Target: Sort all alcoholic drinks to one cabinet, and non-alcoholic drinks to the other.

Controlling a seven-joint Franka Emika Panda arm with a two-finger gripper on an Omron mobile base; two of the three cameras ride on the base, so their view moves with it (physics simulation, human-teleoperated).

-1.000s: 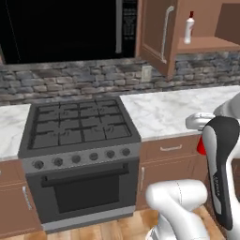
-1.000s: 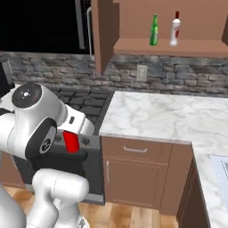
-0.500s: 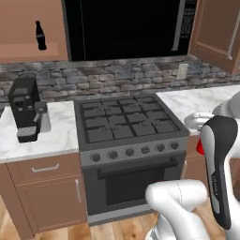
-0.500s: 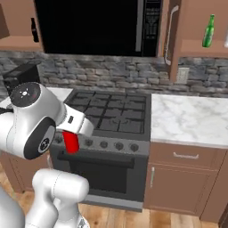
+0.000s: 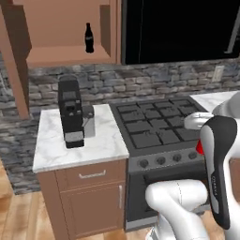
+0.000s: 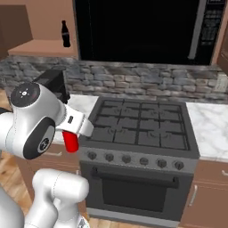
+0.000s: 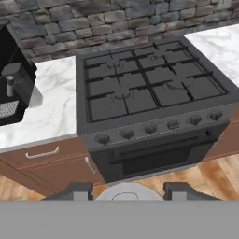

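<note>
Red can (image 6: 70, 141) sits pinched in my claw (image 6: 72, 133), held low in front of the stove (image 6: 138, 133). I see the small black bottle (image 5: 88, 37) standing on the open cabinet (image 5: 65, 55) shelf.

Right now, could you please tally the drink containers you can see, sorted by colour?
Black: 1, the cola-style bottle standing on the shelf of the open cabinet.
Red: 1, the can held in the claw in front of the stove.
Total: 2
</note>
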